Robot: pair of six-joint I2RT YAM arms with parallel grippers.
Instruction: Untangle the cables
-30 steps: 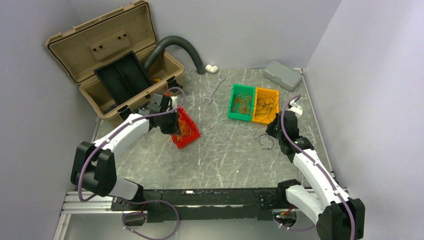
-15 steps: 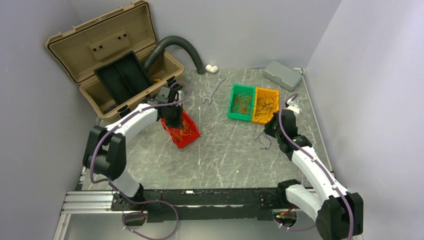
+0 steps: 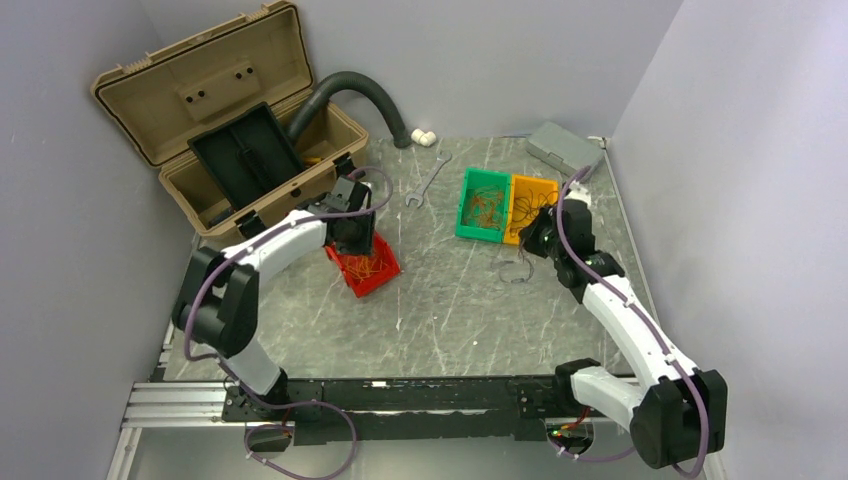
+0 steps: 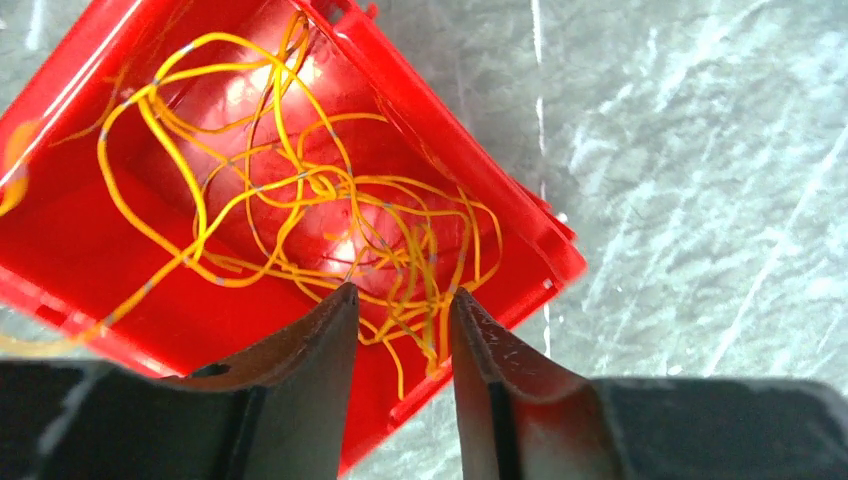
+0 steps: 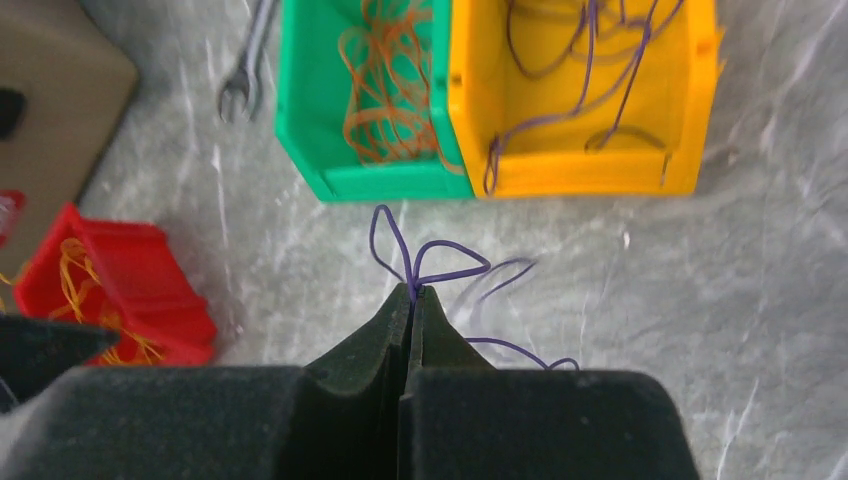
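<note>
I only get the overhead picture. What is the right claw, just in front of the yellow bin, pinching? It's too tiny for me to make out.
Observer: The right gripper is shut on a thin purple wire that loops out past its tips.
Visitor: And the left claw, over the red bin?
Observer: The left gripper is open above a tangle of yellow wires lying inside the red bin.
Visitor: What's in the yellow bin?
Observer: More purple wires lie in the yellow bin.

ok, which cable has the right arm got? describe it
Find the yellow bin beside the green bin, far right of the table. Just in front of it loops a thin purple cable. Unlike the purple cables in that bin, it is pinched in the right gripper's shut jaws.
</note>
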